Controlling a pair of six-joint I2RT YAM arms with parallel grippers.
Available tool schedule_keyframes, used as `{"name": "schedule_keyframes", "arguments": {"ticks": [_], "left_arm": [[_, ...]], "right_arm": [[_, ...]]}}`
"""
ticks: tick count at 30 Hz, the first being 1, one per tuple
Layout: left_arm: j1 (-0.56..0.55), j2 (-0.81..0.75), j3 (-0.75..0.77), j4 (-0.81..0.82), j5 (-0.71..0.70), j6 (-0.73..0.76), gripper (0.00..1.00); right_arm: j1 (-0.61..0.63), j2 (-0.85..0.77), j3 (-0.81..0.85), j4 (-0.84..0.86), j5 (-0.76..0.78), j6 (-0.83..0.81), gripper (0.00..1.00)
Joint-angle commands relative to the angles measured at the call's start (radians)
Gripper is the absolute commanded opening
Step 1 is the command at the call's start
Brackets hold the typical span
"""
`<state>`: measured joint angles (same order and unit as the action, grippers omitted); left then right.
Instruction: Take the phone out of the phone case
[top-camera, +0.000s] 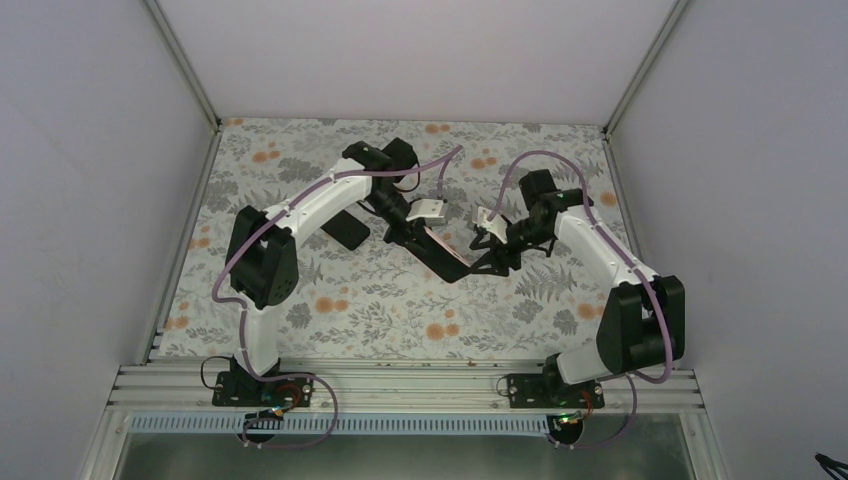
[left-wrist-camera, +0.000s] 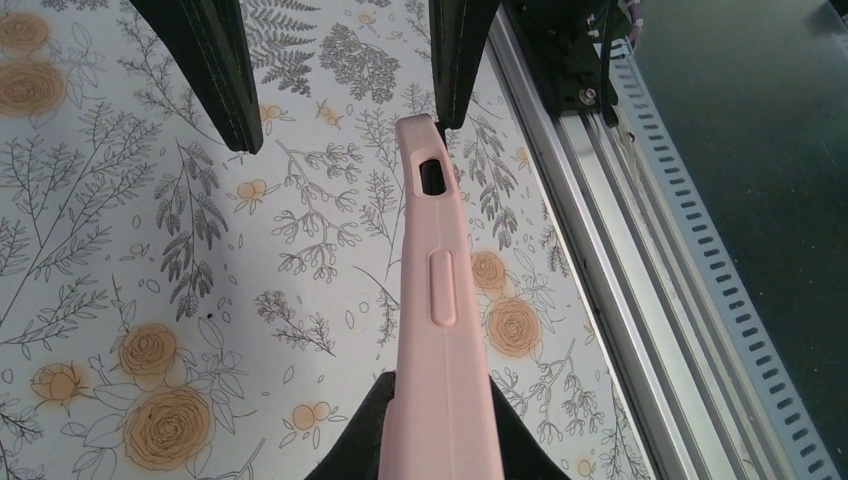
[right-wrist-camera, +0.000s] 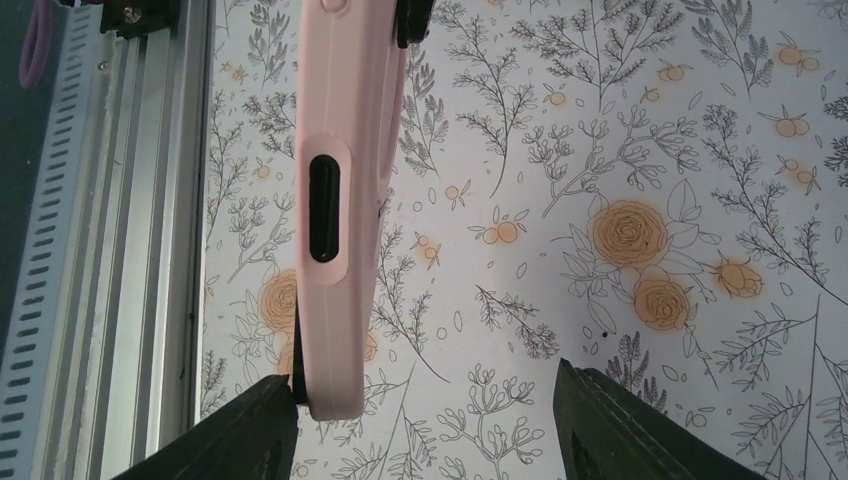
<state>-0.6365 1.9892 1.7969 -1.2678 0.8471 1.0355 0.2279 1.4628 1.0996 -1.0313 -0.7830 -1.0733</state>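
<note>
Right wrist: case (right-wrist-camera: 335, 250) against one finger (right-wrist-camera: 250, 435)

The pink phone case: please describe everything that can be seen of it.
The phone case is pale pink, matte and rubbery-looking, with rounded corners. Its upper edge shows a raised button cover and a dark oval opening. It is held on edge above the flowered table: the left gripper is shut on one end, and the open right gripper has one finger at the other end.
</note>
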Motion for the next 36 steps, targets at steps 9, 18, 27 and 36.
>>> {"name": "schedule_keyframes", "arguments": {"ticks": [9, 18, 27, 36], "left_arm": [[-0.018, -0.061, 0.026, -0.056, 0.088, 0.045, 0.02], [-0.019, -0.053, 0.052, -0.065, 0.098, 0.039, 0.02], [-0.006, -0.033, 0.056, -0.037, 0.085, 0.031, 0.02], [0.001, -0.025, 0.065, -0.018, 0.088, 0.013, 0.02]], "right_arm": [[-0.030, 0.027, 0.029, 0.070, 0.069, -0.027, 0.64], [-0.036, 0.036, 0.020, 0.086, 0.055, -0.022, 0.63], [-0.036, -0.120, -0.037, -0.062, 0.013, -0.076, 0.71], [-0.018, -0.143, -0.051, -0.074, -0.038, -0.050, 0.71]]}}
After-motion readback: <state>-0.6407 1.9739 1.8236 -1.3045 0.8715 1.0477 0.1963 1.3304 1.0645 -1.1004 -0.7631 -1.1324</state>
